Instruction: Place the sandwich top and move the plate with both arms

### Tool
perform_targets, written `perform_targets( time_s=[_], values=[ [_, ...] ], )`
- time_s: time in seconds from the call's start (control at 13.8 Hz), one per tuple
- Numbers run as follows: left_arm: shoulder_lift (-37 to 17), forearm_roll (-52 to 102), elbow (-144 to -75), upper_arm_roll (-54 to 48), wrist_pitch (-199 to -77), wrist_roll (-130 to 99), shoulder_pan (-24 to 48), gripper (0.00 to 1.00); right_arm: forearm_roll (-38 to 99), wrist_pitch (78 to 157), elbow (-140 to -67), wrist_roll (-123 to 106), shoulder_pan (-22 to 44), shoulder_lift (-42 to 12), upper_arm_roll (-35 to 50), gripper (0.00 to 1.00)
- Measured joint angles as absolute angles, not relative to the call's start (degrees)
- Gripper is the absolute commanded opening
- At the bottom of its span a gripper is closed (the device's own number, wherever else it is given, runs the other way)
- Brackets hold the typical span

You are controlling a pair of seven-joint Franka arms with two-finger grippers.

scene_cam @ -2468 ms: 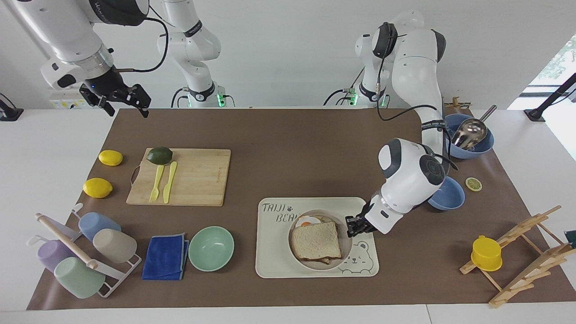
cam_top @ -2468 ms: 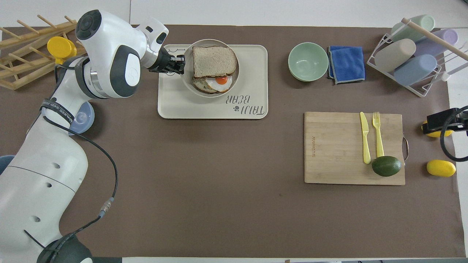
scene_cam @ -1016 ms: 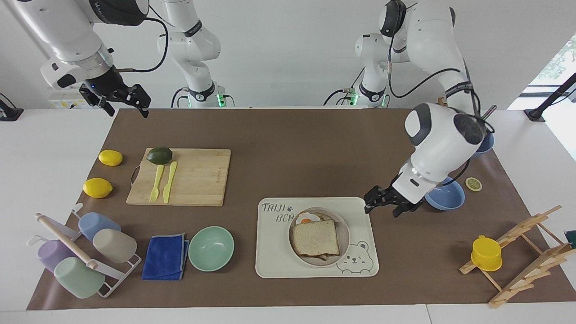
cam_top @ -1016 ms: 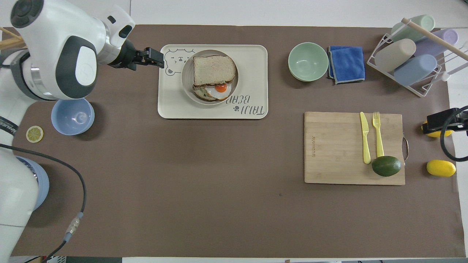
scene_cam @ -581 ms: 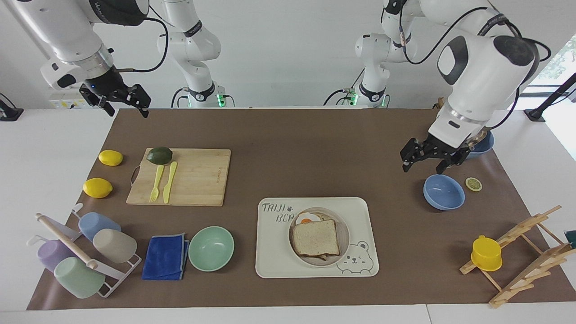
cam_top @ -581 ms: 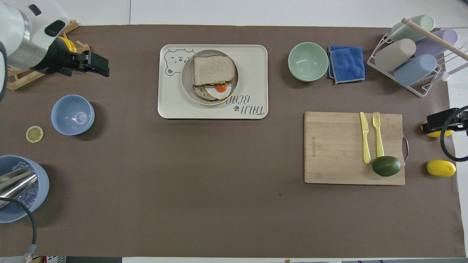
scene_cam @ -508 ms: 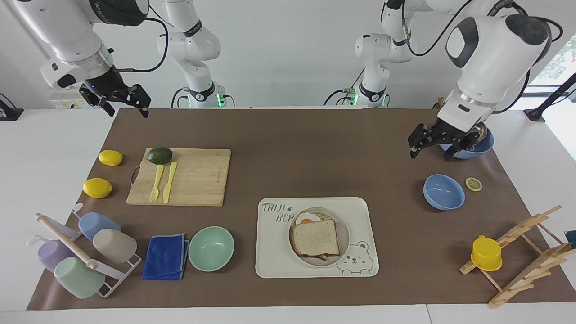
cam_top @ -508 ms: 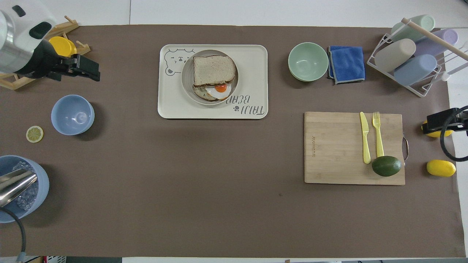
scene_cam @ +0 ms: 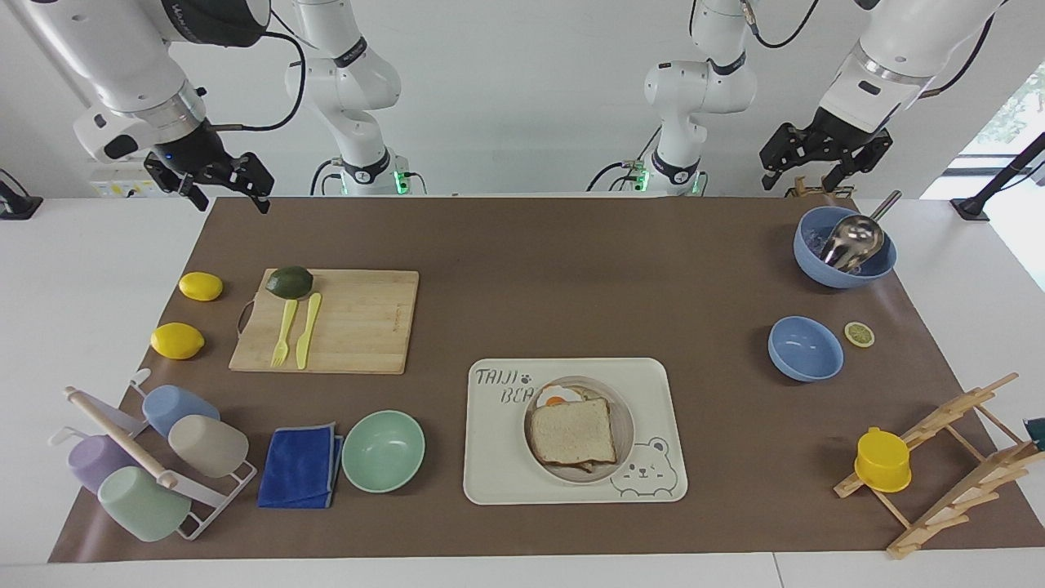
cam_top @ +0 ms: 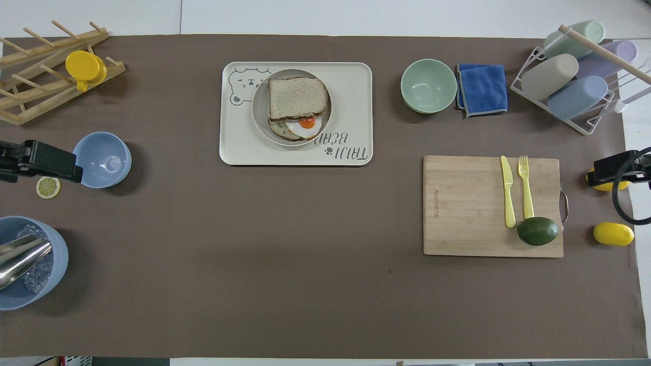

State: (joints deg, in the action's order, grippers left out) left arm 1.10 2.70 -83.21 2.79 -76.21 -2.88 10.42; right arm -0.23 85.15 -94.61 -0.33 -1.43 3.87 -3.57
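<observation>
The sandwich top lies flat on a toast slice with a fried egg, which peeks out on the side nearer the robots. Both rest on the round cream plate, which stands on the Taiji Bear tray. My left gripper hangs high over the left arm's end of the table, open and holding nothing. My right gripper waits open above the middle of the mat's edge at the right arm's end.
A mint bowl, blue cloth and cup rack stand beside the tray. The cutting board carries a fork, a knife and an avocado, with two lemons next to it. Two blue bowls, a lemon slice and a wooden rack fill the left arm's end.
My left gripper has risen from beside the plate and drawn back toward its base, high up. The sandwich top stays on the plate. The right arm has not moved.
</observation>
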Motion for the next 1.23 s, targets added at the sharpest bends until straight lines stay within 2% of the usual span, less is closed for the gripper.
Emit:
perform_targets(
  time_s=[0.22, 0.36, 0.73, 1.23],
  values=[
    [3.4, 2.7, -89.6, -0.6, -79.3, -3.1, 7.4, 1.0, -0.2, 84.7, -94.6, -0.3, -1.4, 3.9, -3.6, 1.0],
    [3.2, 2.7, -91.2, -2.0, -82.2, -4.6, 5.8, 1.0, -0.2, 84.1, -94.6, -0.3, -1.1, 3.9, -3.5, 1.0],
    [1.7, 2.7, -86.4, -2.6, -80.0, -5.2, 5.3, 1.0, -0.2, 84.0, -94.6, -0.3, -1.1, 3.9, -3.0, 1.0],
    [2.2, 2.7, -86.5, -3.0, -79.0, -5.5, 5.3, 1.0, -0.2, 84.8, -94.4, -0.3, -1.0, 3.9, -1.0, 1.0]
  ],
)
